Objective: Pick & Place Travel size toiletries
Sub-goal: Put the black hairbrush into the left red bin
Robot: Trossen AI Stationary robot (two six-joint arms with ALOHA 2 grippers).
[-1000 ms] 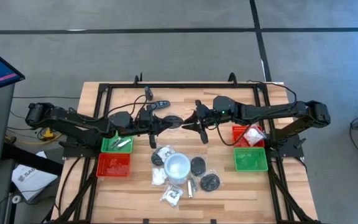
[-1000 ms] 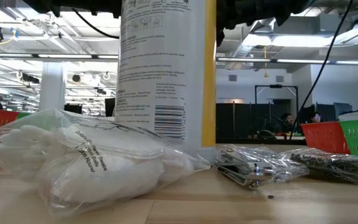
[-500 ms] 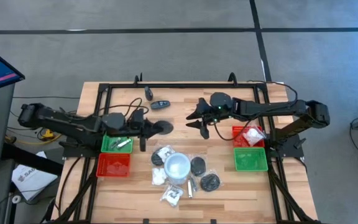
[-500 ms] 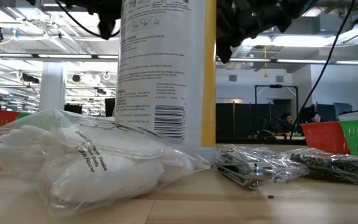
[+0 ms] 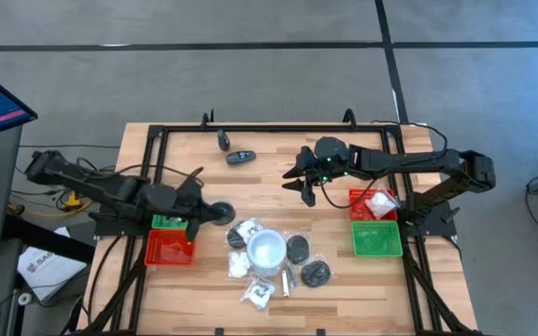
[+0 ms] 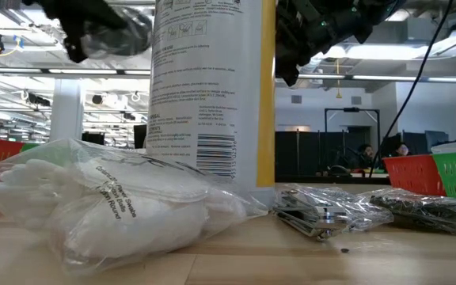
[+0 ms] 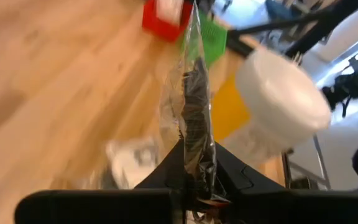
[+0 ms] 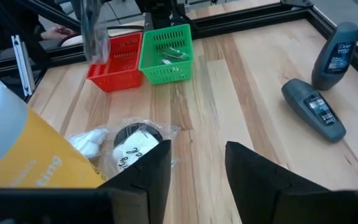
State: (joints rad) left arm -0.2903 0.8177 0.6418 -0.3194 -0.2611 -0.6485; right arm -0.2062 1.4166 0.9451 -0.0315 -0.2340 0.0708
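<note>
A black round disc in a clear wrapper hangs above the table beside the left green tray and left red tray. My left gripper is shut on it; the low view shows the pair high up. My right gripper stands open above the table's middle, holding nothing, its fingers apart. More toiletries lie near the front: wrapped black discs, white pieces and a silvery stick, around a white-topped bottle. My left gripper pinches the clear wrapper's edge between its two fingers. The fingers come from the table's left, slanting a little down. The black disc stands edge-on ahead of the fingertips, lifted clear of the table.
A red tray with a white packet and a green tray stand at the right. Two dark bottles lie near the far edge. A black frame borders the table. The left green tray holds a silvery piece.
My left gripper has carried the wrapped black disc from the table's middle toward the left and near edges, close to the left trays, turning as it went. The disc stays clear of the table. My right gripper has stayed near the middle.
</note>
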